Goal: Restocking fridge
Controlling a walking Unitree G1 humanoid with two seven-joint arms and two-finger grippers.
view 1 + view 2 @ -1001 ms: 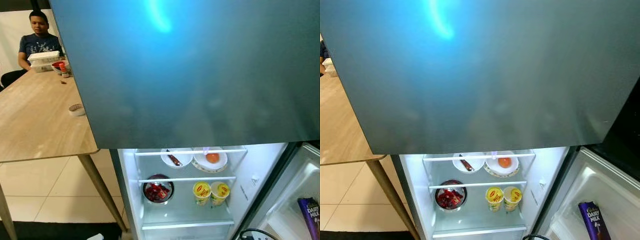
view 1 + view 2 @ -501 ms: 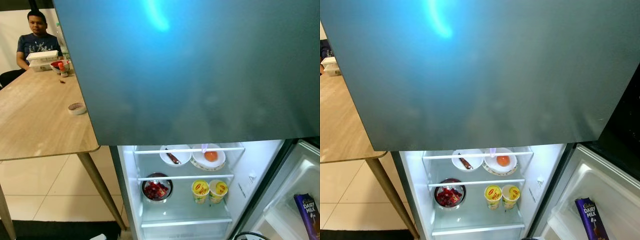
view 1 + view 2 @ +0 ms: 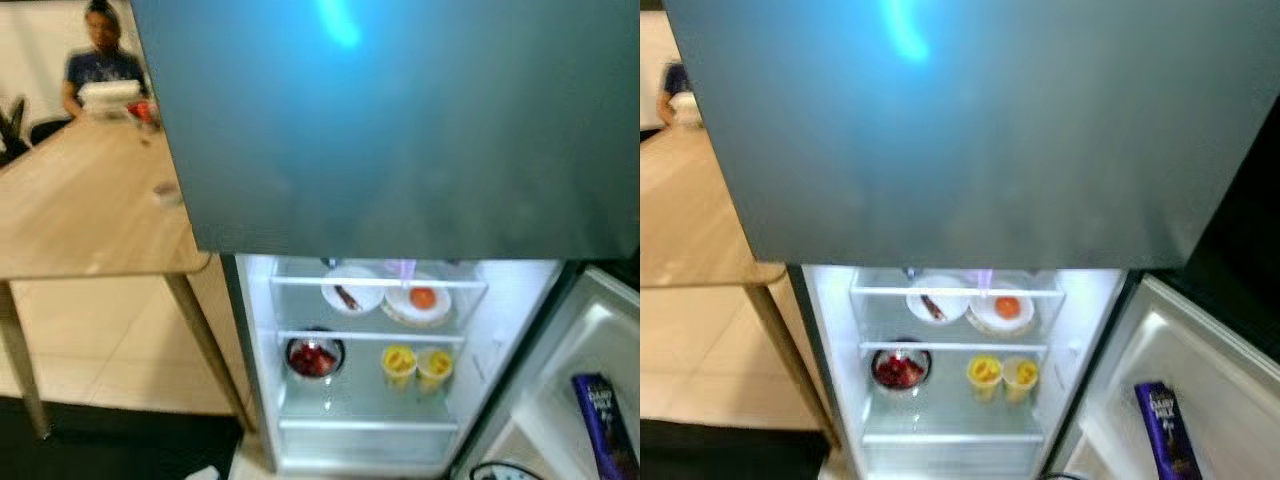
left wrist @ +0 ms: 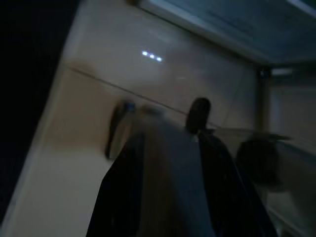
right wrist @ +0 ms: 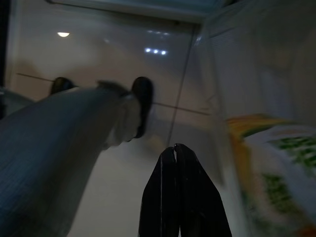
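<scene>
below, the right tool (image 5: 175, 148) hangs closed beside the open fridge (image 3: 460, 300).

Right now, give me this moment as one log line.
fridge open | yellow cups on middle shelf | right gripper shut, idle | left gripper idle

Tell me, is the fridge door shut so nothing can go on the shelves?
No. The lower fridge door stands open on the right, so the lit shelves are uncovered. Nothing visible blocks their front. The closed upper door hangs above them.
</scene>
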